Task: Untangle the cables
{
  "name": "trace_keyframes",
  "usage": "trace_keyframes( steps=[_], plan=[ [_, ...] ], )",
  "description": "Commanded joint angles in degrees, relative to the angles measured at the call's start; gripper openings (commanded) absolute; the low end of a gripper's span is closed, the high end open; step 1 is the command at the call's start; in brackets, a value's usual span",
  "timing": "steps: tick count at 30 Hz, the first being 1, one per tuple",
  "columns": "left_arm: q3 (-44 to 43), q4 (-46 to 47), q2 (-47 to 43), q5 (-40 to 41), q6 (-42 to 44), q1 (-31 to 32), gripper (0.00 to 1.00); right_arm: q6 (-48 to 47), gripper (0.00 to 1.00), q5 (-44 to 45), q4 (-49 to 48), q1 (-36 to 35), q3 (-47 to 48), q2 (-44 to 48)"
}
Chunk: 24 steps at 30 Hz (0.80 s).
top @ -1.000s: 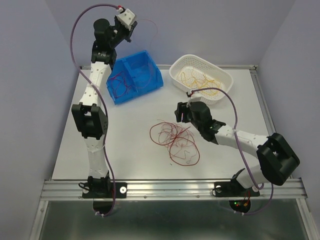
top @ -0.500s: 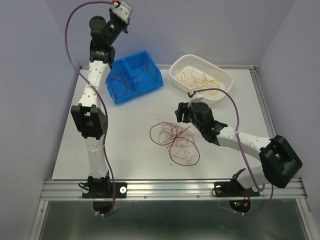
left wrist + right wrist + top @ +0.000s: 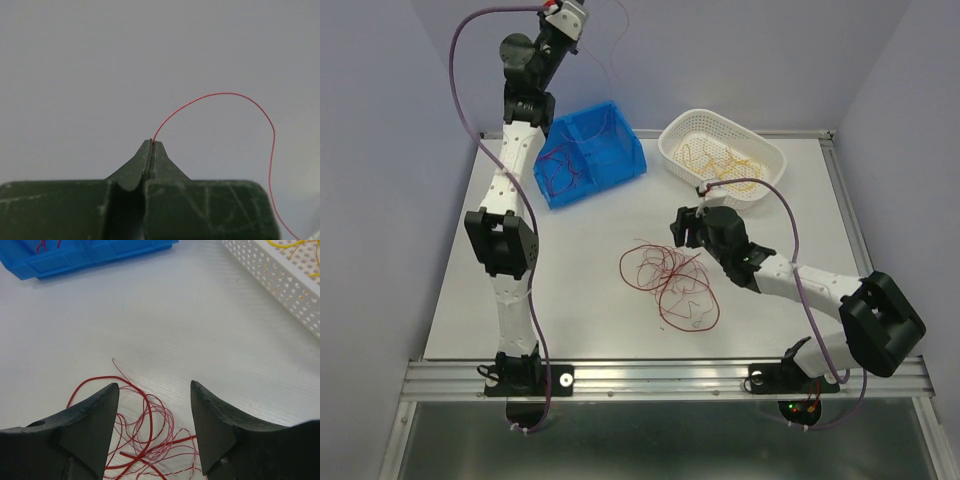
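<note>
the left gripper (image 3: 151, 141), high above the blue bin (image 3: 625, 165), pinches one hair-thin red cable (image 3: 220, 95) that curves down, perhaps into the bin. the right gripper (image 3: 154, 386) hovers with jaws wide just over the curly red tangle (image 3: 670, 285) on the smooth white table (image 3: 570, 290), well apart from bin, perforated basket (image 3: 667, 148) and table edges.

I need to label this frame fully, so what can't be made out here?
Left wrist: the red cable pinched in the shut left gripper leaves the bottom edge; its far end is cut off.
Right wrist: the open right gripper hides part of the red pile; the bottom edge cuts the rest.
Top: strands in the pile, blue bin and white basket are too thin to count.
</note>
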State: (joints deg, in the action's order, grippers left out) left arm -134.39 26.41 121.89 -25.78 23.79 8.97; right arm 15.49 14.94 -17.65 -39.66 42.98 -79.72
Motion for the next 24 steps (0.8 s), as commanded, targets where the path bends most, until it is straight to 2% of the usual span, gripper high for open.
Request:
trace_keyframes(
  steps=[1,11,17,19,22,24],
  plan=[
    [1.0,7.5,-0.3,1.6,1.3,1.2,0.0,0.5,0.64,-0.2,-3.4,0.5,-1.8,2.6],
    [5.4,10.9,4.9,4.2,-0.1,1.2,0.0,0.3,0.64,0.0,-3.4,0.5,-3.3,4.8],
    [16.0,12.4,4.3,5.7,1.0,0.2,0.0,0.3,0.64,-0.1,-3.4,0.5,-4.2,5.2],
    [21.3,12.4,2.9,4.4,0.4,-1.0,0.0,0.4,0.64,-0.1,-3.5,0.5,-4.6,5.6],
    [33.8,15.7,-1.8,2.0,3.5,-1.3,0.0,0.3,0.64,-0.2,-3.5,0.7,-4.8,5.9],
    [38.0,17.8,-3.6,1.8,5.1,-1.4,0.0,0.3,0.64,-0.3,-3.5,0.7,-4.8,5.8]
  ],
)
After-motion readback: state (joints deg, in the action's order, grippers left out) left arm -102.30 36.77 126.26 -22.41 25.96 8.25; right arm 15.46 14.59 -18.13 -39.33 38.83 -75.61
